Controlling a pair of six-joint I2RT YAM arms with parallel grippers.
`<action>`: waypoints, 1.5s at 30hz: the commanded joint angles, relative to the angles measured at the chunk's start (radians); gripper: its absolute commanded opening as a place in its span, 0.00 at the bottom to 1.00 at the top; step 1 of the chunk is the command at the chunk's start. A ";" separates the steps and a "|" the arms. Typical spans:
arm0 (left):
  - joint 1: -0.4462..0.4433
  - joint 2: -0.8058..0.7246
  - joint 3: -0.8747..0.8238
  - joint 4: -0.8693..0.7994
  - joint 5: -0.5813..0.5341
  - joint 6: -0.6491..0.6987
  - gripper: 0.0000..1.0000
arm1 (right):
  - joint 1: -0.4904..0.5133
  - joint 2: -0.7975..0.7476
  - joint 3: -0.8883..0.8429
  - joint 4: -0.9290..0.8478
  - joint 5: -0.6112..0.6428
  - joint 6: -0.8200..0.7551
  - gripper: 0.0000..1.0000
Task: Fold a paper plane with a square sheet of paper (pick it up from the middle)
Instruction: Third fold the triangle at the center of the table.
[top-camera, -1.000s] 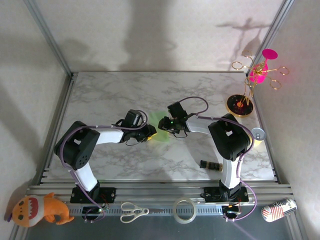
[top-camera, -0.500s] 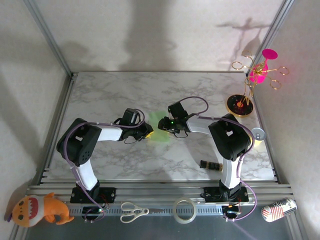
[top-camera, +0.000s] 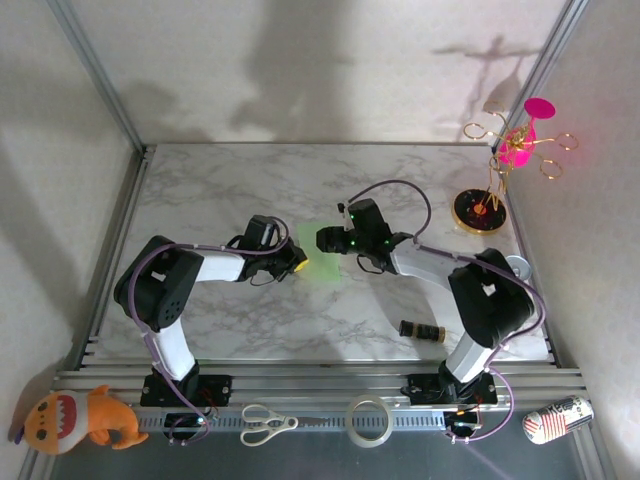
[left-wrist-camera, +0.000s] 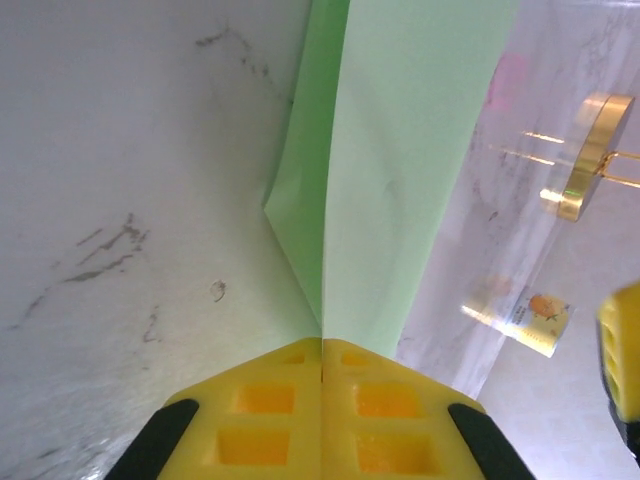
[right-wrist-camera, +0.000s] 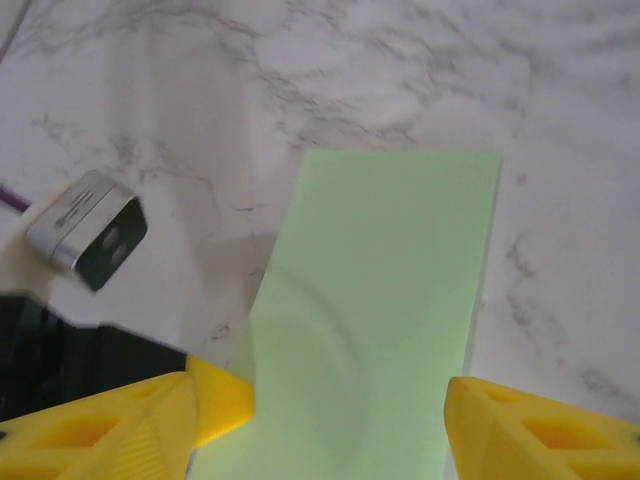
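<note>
The square sheet of paper (top-camera: 325, 270) is light green and lies mid-table, doubled over into a narrower strip (right-wrist-camera: 390, 300). My left gripper (top-camera: 298, 264) is at its left edge. In the left wrist view its yellow jaws (left-wrist-camera: 322, 350) are pressed together, with the paper's edge (left-wrist-camera: 400, 150) pinched between them and two layers rising from the tips. My right gripper (top-camera: 325, 240) hangs over the paper's far end, open. Its fingers (right-wrist-camera: 130, 420) stand wide on either side of the strip, and I cannot tell if they touch it. The paper plane is out of view.
A pink and gold ornament (top-camera: 510, 145) on a gold disc (top-camera: 478, 210) stands at the far right, a can (top-camera: 517, 268) near it. A small dark cylinder (top-camera: 422, 330) lies by the right arm. Scissors (top-camera: 268, 423), a tape roll (top-camera: 368, 420) and a plush toy (top-camera: 80, 420) sit on the front rail.
My left gripper has closed onto the paper's left edge. My right gripper has opened and let go, and it has moved up. The paper lies flatter.
</note>
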 joint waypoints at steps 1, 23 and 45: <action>0.007 -0.022 -0.005 0.047 0.022 -0.033 0.00 | 0.043 -0.033 -0.046 0.050 0.052 -0.246 0.66; 0.007 -0.020 0.023 -0.009 0.024 -0.020 0.00 | 0.224 -0.011 -0.279 0.375 0.170 -0.696 0.71; 0.006 -0.036 0.024 -0.036 0.021 -0.011 0.00 | 0.258 0.108 -0.282 0.512 0.249 -0.797 0.52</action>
